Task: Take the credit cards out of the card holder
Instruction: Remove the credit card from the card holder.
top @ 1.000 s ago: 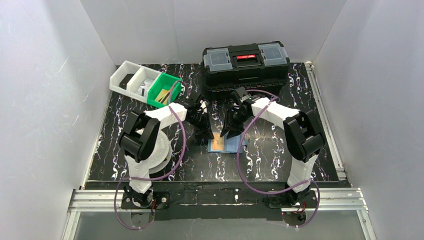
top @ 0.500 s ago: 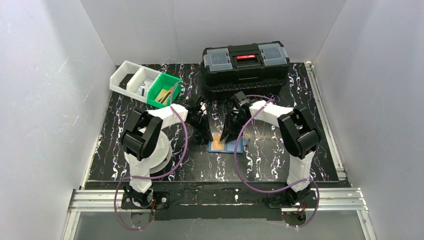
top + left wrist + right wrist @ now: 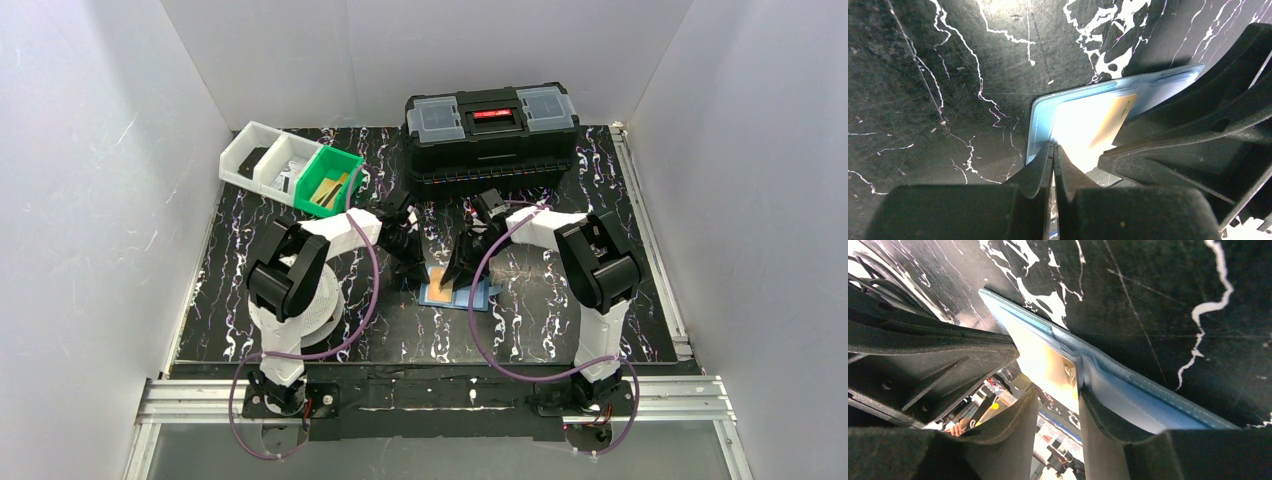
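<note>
Lying open and flat on the black table (image 3: 330, 330), near the middle, is the blue card holder (image 3: 479, 295). An orange card (image 3: 437, 291) sits on its left half. One end of the card looks tucked under a pocket, so I think no card is out yet.

The left claw (image 3: 1053, 150) has its two fingers pressed tight together, with nothing between them. Its tip pushes down on the left edge of the holder. I think it does this to pin the holder, so it will not slide or lift when the card is pulled.

The right claw (image 3: 1054, 412) comes down just to the right of the left claw. Its fingers stand apart and grip nothing that I can see. The orange card lies right under the gap between them, and the right finger touches the edge of the pocket. I think the claw is set there to catch the card's edge and slide it out.

Farther back, well apart from the holder, stand a green bin (image 3: 330, 180) on the left and a big black toolbox (image 3: 490, 130) at the far side. Neither claw is near them.
</note>
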Available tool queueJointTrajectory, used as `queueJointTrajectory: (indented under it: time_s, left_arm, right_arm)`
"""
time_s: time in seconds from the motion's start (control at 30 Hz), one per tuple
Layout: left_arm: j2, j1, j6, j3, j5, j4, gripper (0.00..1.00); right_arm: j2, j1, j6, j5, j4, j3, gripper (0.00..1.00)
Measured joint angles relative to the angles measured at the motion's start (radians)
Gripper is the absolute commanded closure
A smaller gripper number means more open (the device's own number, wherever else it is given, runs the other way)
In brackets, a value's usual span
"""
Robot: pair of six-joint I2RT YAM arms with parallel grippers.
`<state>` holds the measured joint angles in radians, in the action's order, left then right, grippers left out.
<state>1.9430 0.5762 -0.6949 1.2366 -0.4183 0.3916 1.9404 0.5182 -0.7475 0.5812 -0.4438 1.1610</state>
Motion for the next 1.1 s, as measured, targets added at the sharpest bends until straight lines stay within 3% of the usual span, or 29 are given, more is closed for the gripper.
queueJointTrajectory:
  time_s: [0.43, 0.77, 1.1]
  left_arm:
    - [-0.001, 0.023, -0.084, 0.008, 0.071, 0.020, 0.98]
    - [-0.018, 0.024, -0.152, -0.029, 0.079, -0.020, 1.00]
    - [-0.024, 0.024, -0.182, -0.040, 0.090, -0.028, 1.00]
  right_arm:
    - [-0.011, -0.070, -0.074, 0.167, 0.207, -0.143, 0.58]
    - [-0.038, -0.095, -0.098, 0.200, 0.360, -0.235, 0.79]
    - [-0.048, -0.102, -0.098, 0.175, 0.356, -0.243, 0.99]
